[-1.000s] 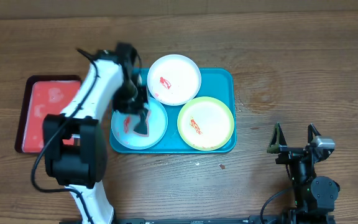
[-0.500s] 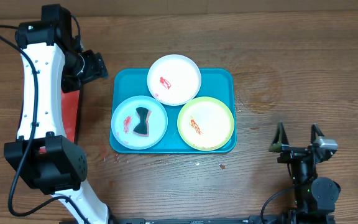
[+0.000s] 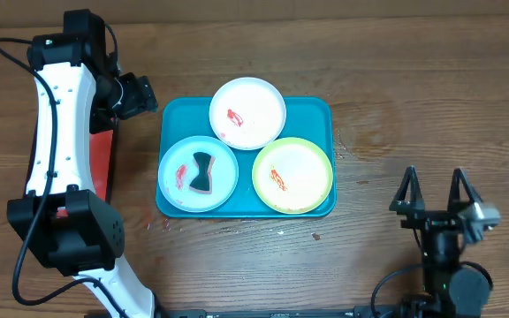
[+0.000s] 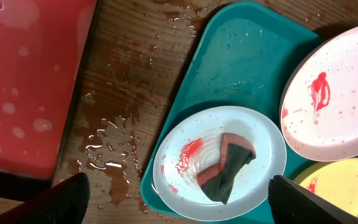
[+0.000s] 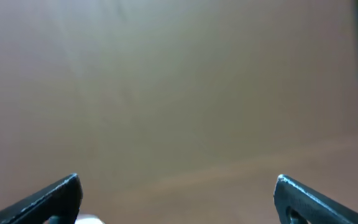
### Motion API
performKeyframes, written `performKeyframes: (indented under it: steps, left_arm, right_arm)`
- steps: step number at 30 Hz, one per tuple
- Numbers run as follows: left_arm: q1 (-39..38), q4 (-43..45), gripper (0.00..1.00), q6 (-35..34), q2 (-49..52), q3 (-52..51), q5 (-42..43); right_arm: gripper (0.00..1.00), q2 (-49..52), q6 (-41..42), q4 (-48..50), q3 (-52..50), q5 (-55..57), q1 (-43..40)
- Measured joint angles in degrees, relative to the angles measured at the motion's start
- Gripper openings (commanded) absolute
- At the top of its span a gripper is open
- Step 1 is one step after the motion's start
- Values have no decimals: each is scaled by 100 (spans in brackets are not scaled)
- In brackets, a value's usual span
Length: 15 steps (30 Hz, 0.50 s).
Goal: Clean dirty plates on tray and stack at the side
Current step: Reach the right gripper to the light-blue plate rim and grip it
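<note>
The teal tray (image 3: 312,115) holds three plates, each with a red smear. The white plate (image 3: 247,113) is at the back, the pale blue plate (image 3: 177,190) front left and the yellow-green plate (image 3: 292,176) front right. A dark sponge (image 3: 203,171) with a red-stained side lies loose on the pale blue plate (image 4: 253,143). My left gripper (image 3: 140,94) hangs open and empty left of the tray, raised well above the table; in its wrist view (image 4: 179,205) the sponge (image 4: 225,165) lies far below. My right gripper (image 3: 437,190) stands open and empty at the front right.
A red tray (image 4: 30,81) lies left of the teal tray, partly under my left arm. Water is spilled on the wood (image 4: 110,149) between the two trays. Small crumbs (image 3: 315,236) lie in front of the teal tray.
My left gripper opened, let go of the sponge on the pale blue plate and swung up and left to the tray's back-left side. The right gripper shifted slightly right.
</note>
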Motion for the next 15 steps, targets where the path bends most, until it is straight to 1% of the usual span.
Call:
performKeyframes:
  steps: [2, 5, 6, 8, 9, 11, 12, 15]
  left_arm:
    - [0, 0, 100, -17, 0, -4, -9]
    - [0, 2, 100, -63, 0, -11, -24]
    - [0, 9, 100, -66, 0, -13, -28]
    - [0, 46, 100, -70, 0, -15, -31]
    - [0, 66, 100, -81, 0, -15, -31]
    - [0, 79, 100, -83, 0, -15, -28]
    - [0, 81, 100, -83, 0, -15, -28]
    - [0, 87, 100, -83, 0, -17, -28]
  right_arm:
    - [100, 4, 435, 1154, 0, -195, 0]
    - [100, -9, 833, 3165, 11, -343, 0]
    - [100, -24, 905, 3663, 31, -356, 0]
    - [100, -44, 962, 4059, 125, -369, -2]
    - [100, -42, 953, 3995, 223, -374, 0]
    - [100, -15, 815, 3318, 627, -444, 0]
    - [100, 26, 695, 2835, 909, -490, -2]
    - [100, 391, 144, 710, 2157, -699, 0]
